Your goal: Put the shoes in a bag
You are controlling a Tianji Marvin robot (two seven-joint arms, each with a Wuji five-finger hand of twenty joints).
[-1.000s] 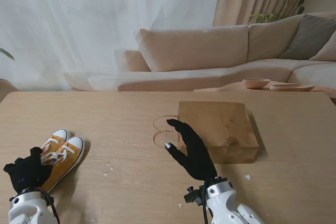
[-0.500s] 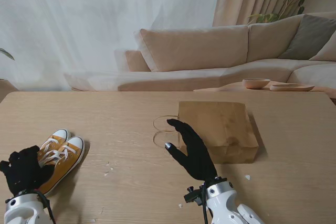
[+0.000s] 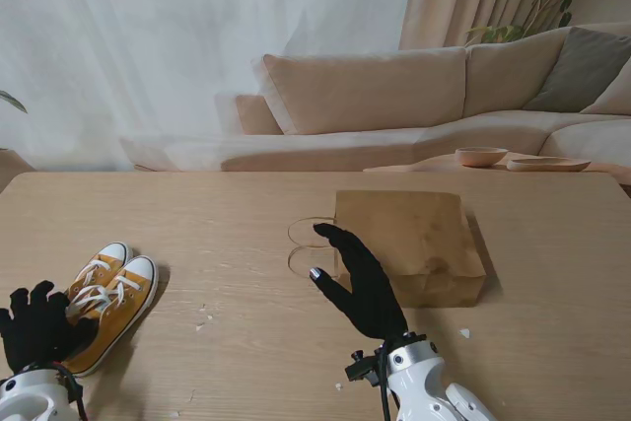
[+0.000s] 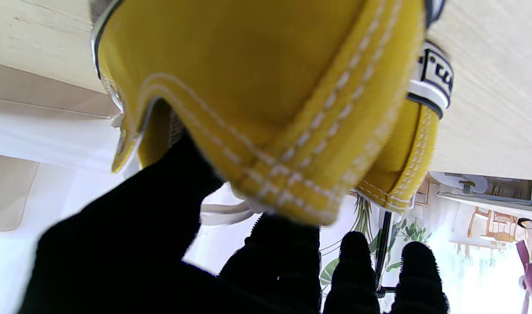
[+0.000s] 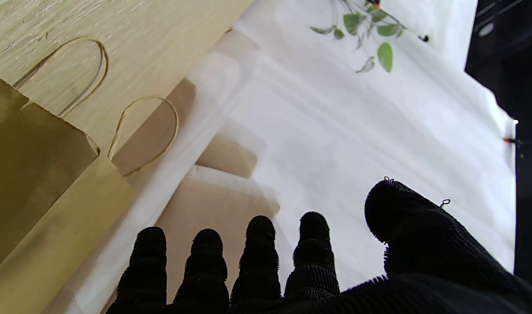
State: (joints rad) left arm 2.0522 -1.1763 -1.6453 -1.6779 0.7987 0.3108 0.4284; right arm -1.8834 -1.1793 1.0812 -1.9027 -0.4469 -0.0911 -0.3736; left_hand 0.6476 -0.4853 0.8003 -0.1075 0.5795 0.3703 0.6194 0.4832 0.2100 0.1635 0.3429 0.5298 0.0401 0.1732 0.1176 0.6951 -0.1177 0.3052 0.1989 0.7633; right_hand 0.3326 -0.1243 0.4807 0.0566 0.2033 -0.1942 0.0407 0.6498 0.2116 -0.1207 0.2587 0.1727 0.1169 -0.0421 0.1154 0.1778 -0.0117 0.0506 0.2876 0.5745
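A pair of yellow sneakers (image 3: 110, 295) with white laces lies side by side at the table's near left, toes pointing away from me. My left hand (image 3: 39, 327) is at their heels with its fingers spread, holding nothing. In the left wrist view a yellow heel (image 4: 266, 109) fills the frame, with the thumb (image 4: 139, 209) right against the collar. A brown paper bag (image 3: 414, 244) lies flat in the middle, its mouth and handles (image 3: 308, 244) facing left. My right hand (image 3: 360, 278) hovers open and flat beside the mouth. The bag's edge (image 5: 26, 165) shows in the right wrist view.
The wooden table (image 3: 246, 209) carries a few white scraps (image 3: 202, 323) between the shoes and the bag, and one more scrap (image 3: 465, 332) near the bag. A beige sofa (image 3: 414, 96) and a low table with a bowl (image 3: 481, 156) stand beyond the far edge.
My left hand has moved only a little, still at the sneakers' heels, and its fingers have spread. The right hand, bag and shoes have not moved.
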